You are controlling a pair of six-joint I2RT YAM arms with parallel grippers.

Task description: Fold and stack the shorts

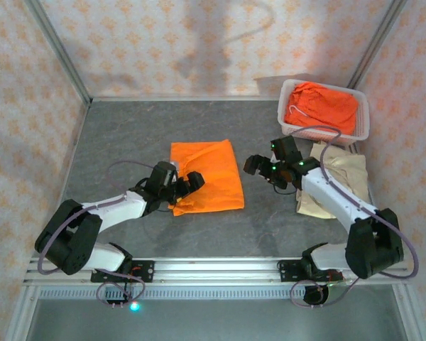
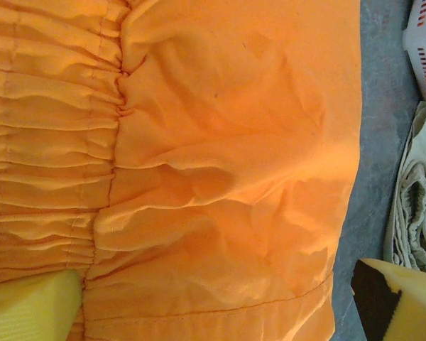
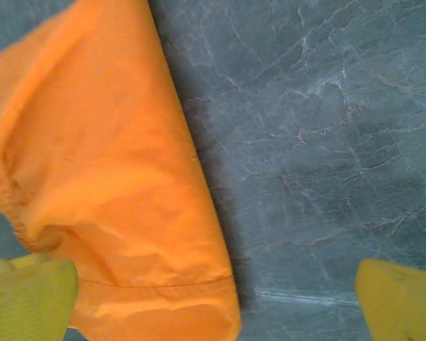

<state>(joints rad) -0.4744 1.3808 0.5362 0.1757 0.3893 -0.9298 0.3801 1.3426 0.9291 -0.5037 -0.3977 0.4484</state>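
An orange pair of shorts lies folded flat in the middle of the table, its gathered waistband toward the left arm. My left gripper hovers open over the near left corner of that pair, and its yellow fingertips stand wide apart above the cloth. My right gripper is open just right of the pair, over its right edge and bare table. A beige pair lies at the right, partly under the right arm. Another orange pair fills the basket.
The white mesh basket stands in the back right corner, right behind the beige pair. Patterned walls close in the grey table on three sides. A metal rail with both arm bases runs along the near edge.
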